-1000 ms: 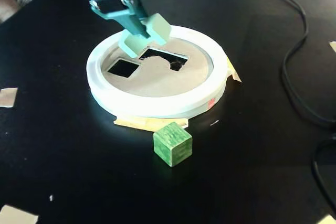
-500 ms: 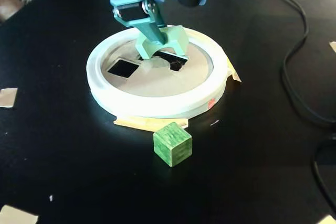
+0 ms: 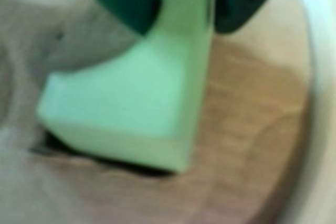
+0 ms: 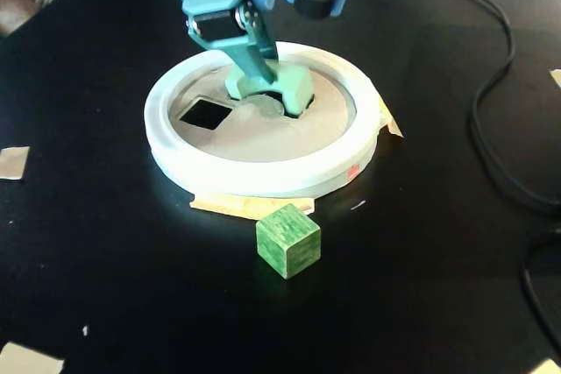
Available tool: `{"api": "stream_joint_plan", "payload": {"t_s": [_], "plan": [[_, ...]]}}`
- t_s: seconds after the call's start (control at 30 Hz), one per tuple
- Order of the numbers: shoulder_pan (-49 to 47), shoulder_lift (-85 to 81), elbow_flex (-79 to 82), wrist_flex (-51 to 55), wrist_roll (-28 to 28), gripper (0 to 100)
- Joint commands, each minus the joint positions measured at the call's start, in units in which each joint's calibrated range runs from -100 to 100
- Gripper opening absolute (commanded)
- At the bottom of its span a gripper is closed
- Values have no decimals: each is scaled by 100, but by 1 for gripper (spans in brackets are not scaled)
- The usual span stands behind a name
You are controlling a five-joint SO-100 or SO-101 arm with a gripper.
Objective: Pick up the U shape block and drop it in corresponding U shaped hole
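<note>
Mint-green, the U shape block (image 4: 279,83) is clamped between the teal fingers of the gripper (image 4: 263,85) and is held low over the cardboard disc (image 4: 263,133), its lower edge sunk partly into the U shaped hole (image 4: 294,109) directly beneath the gripper. In the wrist view the block (image 3: 131,114) fills the middle, blurred, with a dark slit of the opening under its bottom edge. A square hole (image 4: 205,113) lies just left of the gripper in the fixed view. A dark green cube (image 4: 287,240) stands on the black table (image 4: 421,260), well in front of the gripper, outside the white ring (image 4: 254,177).
</note>
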Motion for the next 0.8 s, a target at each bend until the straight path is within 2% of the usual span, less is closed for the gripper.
{"api": "stream_joint_plan", "payload": {"t_s": [0.0, 0.17, 0.47, 0.77], "plan": [[-66, -61, -43, -178, -24, 34], [-79, -168, -125, -67, 5, 33], [71, -482, -389, -27, 806, 34], [34, -1225, -380, 23, 830, 35]]}}
